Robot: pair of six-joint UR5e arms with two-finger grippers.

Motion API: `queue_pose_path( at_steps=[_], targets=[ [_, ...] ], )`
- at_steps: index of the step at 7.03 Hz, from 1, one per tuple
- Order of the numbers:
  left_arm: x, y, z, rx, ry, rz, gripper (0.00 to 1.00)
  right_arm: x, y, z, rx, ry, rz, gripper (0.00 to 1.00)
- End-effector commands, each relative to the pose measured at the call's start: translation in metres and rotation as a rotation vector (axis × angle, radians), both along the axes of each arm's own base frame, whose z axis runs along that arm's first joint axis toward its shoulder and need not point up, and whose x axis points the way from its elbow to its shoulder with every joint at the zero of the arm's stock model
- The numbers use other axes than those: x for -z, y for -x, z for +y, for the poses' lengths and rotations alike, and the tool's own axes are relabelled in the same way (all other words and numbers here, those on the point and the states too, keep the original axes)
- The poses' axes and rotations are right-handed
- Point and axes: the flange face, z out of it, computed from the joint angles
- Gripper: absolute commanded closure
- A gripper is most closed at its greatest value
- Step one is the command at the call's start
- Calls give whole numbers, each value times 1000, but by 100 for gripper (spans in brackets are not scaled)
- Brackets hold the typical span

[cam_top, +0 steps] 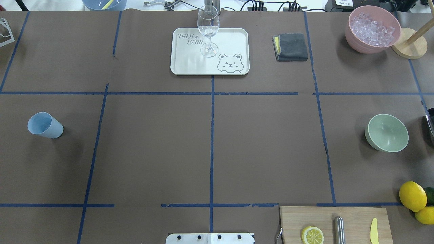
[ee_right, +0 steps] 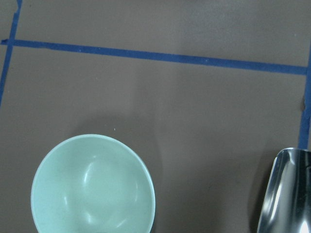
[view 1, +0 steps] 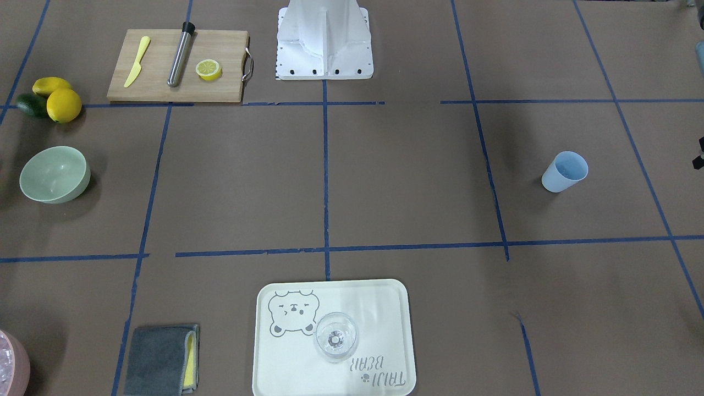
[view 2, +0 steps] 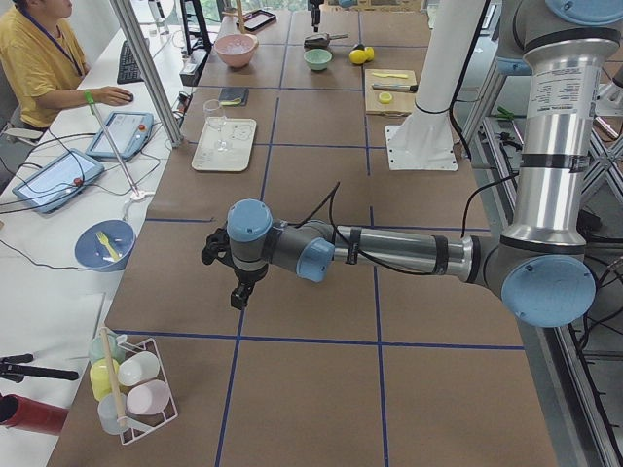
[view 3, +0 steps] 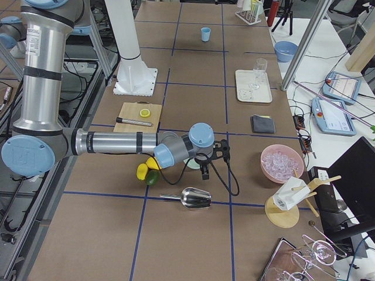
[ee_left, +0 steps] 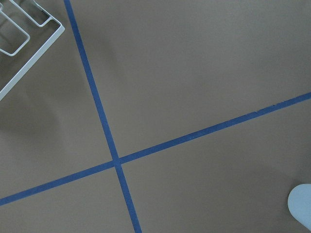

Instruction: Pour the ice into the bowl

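The pale sage-green bowl point(view 1: 55, 174) stands empty near the table's right end, seen too in the overhead view point(cam_top: 386, 133) and the right wrist view point(ee_right: 92, 187). The ice point(cam_top: 372, 27) is a heap of clear cubes in a pink container point(view 3: 281, 163) at the far right corner. My right gripper point(view 3: 204, 171) shows in both exterior views, hanging beside the bowl; it is open. My left gripper point(view 2: 238, 290) shows only in the exterior left view, pointing down over the table's left end; it is open. Neither wrist view shows fingers.
A metal scoop point(view 3: 193, 198) lies near the bowl, its edge in the right wrist view point(ee_right: 284, 194). A blue cup point(cam_top: 45, 125) stands at the left. A tray point(cam_top: 190, 64) with a glass point(cam_top: 208, 30), a grey cloth point(cam_top: 291, 46), a cutting board point(view 1: 154, 82) and lemons point(cam_top: 413, 196) are around.
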Motion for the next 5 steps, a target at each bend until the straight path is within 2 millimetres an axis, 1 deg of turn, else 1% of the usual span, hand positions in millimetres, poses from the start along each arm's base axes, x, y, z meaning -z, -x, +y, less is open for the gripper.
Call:
queue_pose_path(
  at_steps=[1, 2, 3, 4, 5],
  targets=[
    [1, 0, 1, -1, -2, 0, 0, -4, 46, 9, 5, 8, 49, 12],
    [1, 0, 1, -1, -2, 0, 0, -5, 47, 9, 6, 6, 49, 10],
    [0, 0, 1, 0, 0, -1, 0, -27, 50, 13, 19, 44, 65, 8],
    [0, 0, 1, 1, 0, -3, 0, -30, 64, 2, 33, 44, 70, 8],
    [-3, 0, 2, 1, 3, -6, 0, -30, 70, -5, 3, 85, 68, 12]
  ],
)
